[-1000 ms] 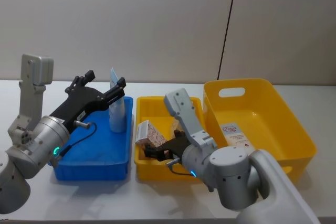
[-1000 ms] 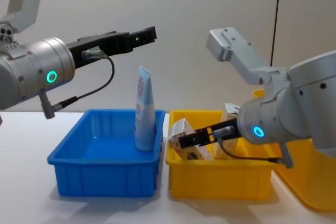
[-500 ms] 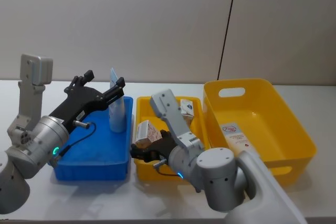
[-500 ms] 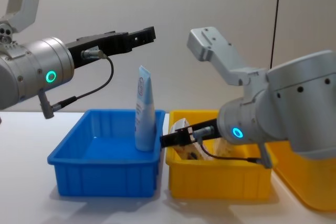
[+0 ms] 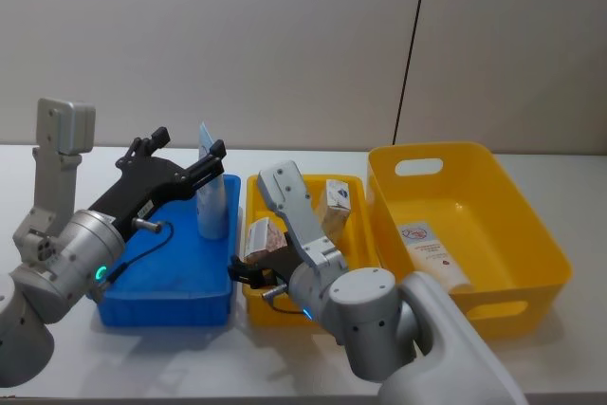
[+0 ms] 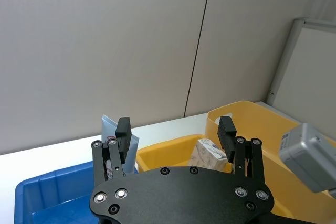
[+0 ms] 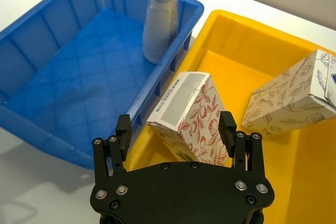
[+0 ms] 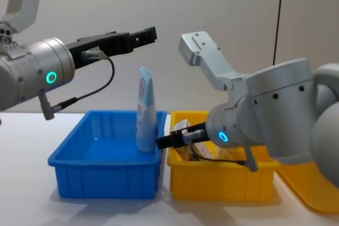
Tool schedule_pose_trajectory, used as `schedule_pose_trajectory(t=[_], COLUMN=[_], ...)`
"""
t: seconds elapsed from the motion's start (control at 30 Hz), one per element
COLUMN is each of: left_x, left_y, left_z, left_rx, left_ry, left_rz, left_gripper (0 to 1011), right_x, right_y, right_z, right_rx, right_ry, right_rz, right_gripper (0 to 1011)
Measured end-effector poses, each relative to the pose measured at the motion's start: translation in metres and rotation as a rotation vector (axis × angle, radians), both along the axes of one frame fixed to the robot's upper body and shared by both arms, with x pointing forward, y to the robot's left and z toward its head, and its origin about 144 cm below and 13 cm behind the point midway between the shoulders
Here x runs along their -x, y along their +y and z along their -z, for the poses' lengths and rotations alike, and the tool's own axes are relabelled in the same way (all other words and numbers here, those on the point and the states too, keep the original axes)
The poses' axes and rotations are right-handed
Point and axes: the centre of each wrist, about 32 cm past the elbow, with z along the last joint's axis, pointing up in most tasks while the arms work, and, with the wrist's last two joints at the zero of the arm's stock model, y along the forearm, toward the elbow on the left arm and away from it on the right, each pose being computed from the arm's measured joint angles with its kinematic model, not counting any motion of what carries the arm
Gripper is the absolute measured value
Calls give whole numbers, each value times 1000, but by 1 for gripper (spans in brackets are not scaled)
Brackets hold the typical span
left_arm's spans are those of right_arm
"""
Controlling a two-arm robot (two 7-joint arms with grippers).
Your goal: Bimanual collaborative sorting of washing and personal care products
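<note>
Faintly, illegible grey label panel on floral-print box.

left gripper raised, fingers spread, right gripper low, fingers spread

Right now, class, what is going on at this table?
A two-armed robot is sorting care products into bins. Its right gripper is open around a speckled cream box leaning in the small yellow bin, not clamped. The left gripper hovers open above the blue bin, beside an upright pale-blue tube. A second box leans farther back; another tube lies in the large yellow bin.
</note>
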Motion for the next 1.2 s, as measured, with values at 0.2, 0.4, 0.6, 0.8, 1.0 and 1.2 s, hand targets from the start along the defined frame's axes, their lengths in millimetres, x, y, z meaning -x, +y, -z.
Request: schedule_pose_trajectory(t=[0.2, 0.4, 0.6, 0.8, 1.0, 1.2], left_x=[0, 0, 0, 0, 0, 0], left_y=[0, 0, 0, 0, 0, 0], left_z=[0, 0, 0, 0, 0, 0], left_rx=[0, 0, 0, 0, 0, 0], left_ry=[0, 0, 0, 0, 0, 0], left_rz=[0, 0, 0, 0, 0, 0], left_gripper=[1000, 1000, 1000, 1000, 1000, 1000], right_x=[-3, -6, -8, -8, -9, -9], right_y=[7, 12, 16, 18, 20, 21], right_z=[4, 6, 8, 9, 9, 10], right_rx=[10, 15, 17, 22, 23, 25], right_ry=[0, 3, 4, -1, -2, -2], right_rz=[19, 25, 26, 28, 29, 30], right_gripper=[1004, 1003, 1003, 1003, 985, 834])
